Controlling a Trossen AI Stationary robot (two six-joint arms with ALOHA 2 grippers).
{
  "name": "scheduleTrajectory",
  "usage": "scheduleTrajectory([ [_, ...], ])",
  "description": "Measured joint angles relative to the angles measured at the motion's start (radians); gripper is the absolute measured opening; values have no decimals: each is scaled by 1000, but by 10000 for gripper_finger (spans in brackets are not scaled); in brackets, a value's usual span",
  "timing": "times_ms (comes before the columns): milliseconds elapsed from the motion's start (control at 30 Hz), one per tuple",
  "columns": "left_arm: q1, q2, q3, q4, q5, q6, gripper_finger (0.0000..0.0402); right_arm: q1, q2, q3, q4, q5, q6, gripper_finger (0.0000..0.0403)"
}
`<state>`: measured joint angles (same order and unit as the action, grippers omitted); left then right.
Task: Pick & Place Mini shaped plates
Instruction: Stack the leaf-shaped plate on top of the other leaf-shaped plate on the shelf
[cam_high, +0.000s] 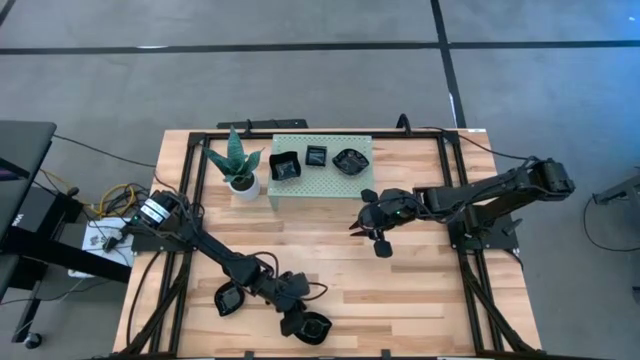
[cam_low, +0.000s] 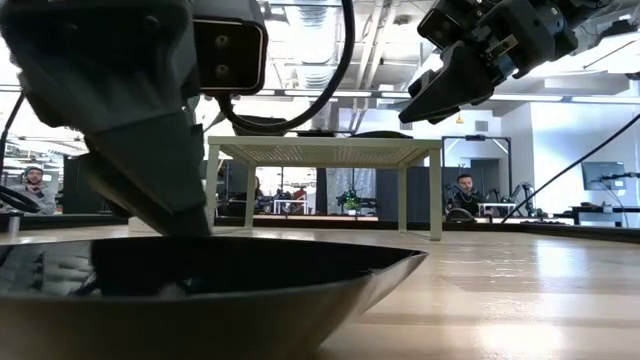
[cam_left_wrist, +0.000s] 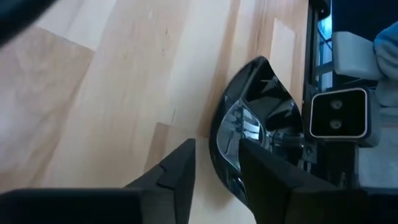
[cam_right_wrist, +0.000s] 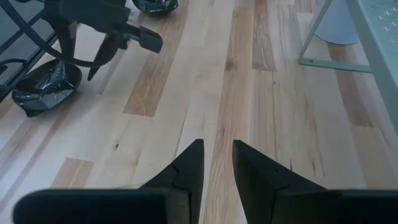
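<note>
- Left claw (cam_high: 301, 311): low at the counter's (cam_high: 420, 300) front edge, fingers spread, straddling the rim of a black mini plate (cam_high: 309, 327); no pinch is made yet.
- Second mini plate (cam_high: 229, 298): on the counter near the front-left corner, untouched.
- Three mini plates (cam_high: 316, 160): already set on the pale green stand (cam_high: 300, 190) near the back edge, beside a potted plant (cam_high: 237, 163).
- Right claw (cam_high: 366, 226): held above mid-counter, fingers slightly parted, nothing held.
- Step judged: grasp of the front-edge plate.
- Next move calls for closing on the rim, then lifting toward the stand.
</note>
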<state>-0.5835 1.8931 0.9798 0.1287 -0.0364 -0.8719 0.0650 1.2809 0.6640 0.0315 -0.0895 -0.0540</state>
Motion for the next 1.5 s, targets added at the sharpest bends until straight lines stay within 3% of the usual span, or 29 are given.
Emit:
scheduleTrajectory([
  [667,-7,63,0,74,7,-19,128,0,0,0,3,0,3,79],
  [767,-7,63,0,74,7,-18,101,0,0,0,3,0,2,79],
  [933,-7,63,0,73,7,0,18,0,0,0,6,0,0,79],
  [1000,-2,58,0,74,8,2,9,0,0,0,8,0,-13,79],
  [1167,41,-24,0,39,-12,47,8,10,0,0,40,1,-199,79],
  [1400,171,-197,0,-307,-162,59,7,94,0,0,155,1,-471,79],
  [1500,238,-232,0,-343,-246,50,7,119,4,0,190,9,-487,79],
])
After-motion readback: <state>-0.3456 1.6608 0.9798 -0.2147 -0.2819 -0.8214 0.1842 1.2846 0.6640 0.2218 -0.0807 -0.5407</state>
